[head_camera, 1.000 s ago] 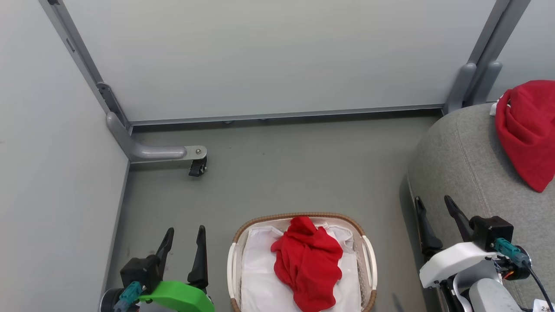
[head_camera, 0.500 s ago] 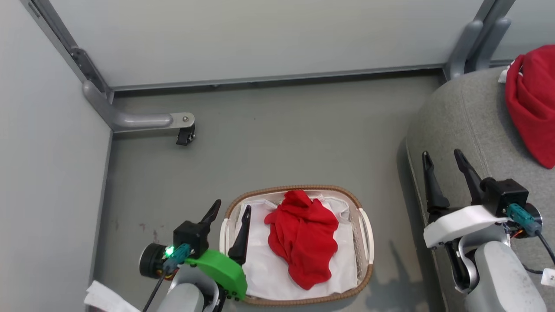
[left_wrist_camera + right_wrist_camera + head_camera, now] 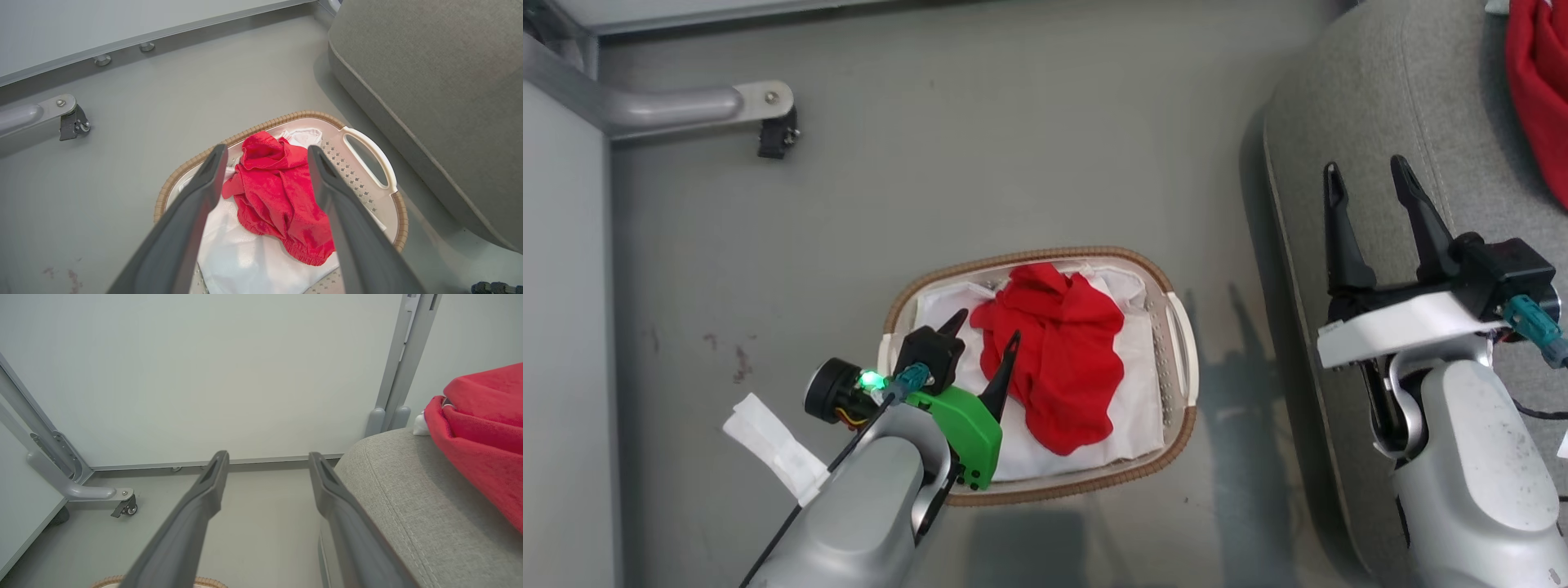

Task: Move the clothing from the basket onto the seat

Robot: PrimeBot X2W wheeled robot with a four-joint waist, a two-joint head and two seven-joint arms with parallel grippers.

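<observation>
The left gripper (image 3: 987,327) has swung in from beside the basket (image 3: 1029,255) and now hangs over it, jaws wide, framing the red garment (image 3: 1058,359) on the liner (image 3: 1131,408). The other red garment (image 3: 1539,90) already lies on the seat (image 3: 1347,106). The right gripper (image 3: 1365,164) waits open and empty, so a grab looks next.

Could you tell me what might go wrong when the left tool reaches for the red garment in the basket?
The open left tool points at the red garment, which lies on a loose white liner: it could pinch liner too and lift the basket. A trailing hem might snag its rim.
</observation>
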